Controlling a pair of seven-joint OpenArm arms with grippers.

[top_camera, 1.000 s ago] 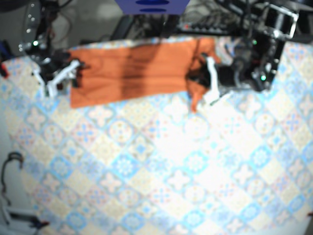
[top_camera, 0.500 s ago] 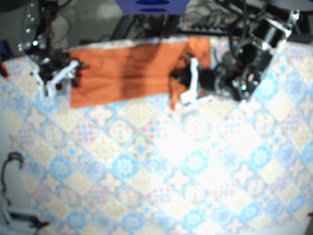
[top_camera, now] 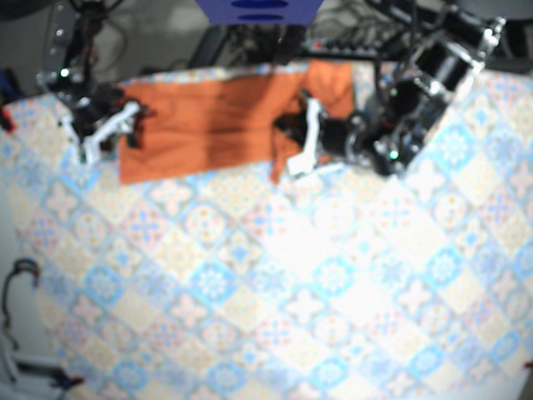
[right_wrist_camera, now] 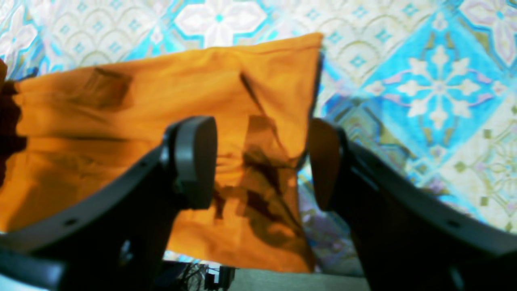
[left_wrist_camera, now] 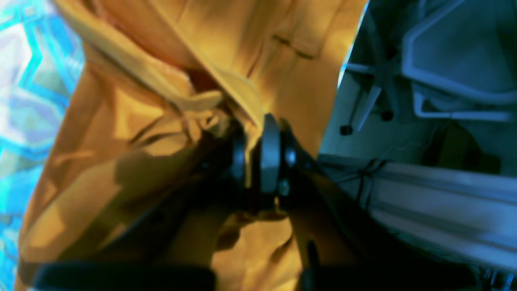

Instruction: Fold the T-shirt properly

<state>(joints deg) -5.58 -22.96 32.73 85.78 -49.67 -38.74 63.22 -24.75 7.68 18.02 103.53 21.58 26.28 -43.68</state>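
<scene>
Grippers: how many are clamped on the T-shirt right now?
1. The left gripper is shut on the T-shirt, bunched at its right end in the base view. The right gripper is open, jaws apart at the opposite corner.

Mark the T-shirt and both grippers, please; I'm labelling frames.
T-shirt point(top_camera: 208, 125), base view, flat middle part.
left gripper point(left_wrist_camera: 254, 157), left wrist view, between its fingertips.
right gripper point(right_wrist_camera: 258, 161), right wrist view, between its fingertips.

My right tool point(right_wrist_camera: 262, 161) is matte black: two curved fingers point(right_wrist_camera: 121, 202) with rounded oval pads point(right_wrist_camera: 194, 161) and small screw holes point(right_wrist_camera: 70, 221). My left tool point(left_wrist_camera: 254, 153) shows grey disc pads point(left_wrist_camera: 270, 153). From above, my black right arm point(top_camera: 79, 100) at ten o'clock and left arm point(top_camera: 408, 108) at two carry white brackets point(top_camera: 310, 142) and green lights point(top_camera: 391, 154).
</scene>
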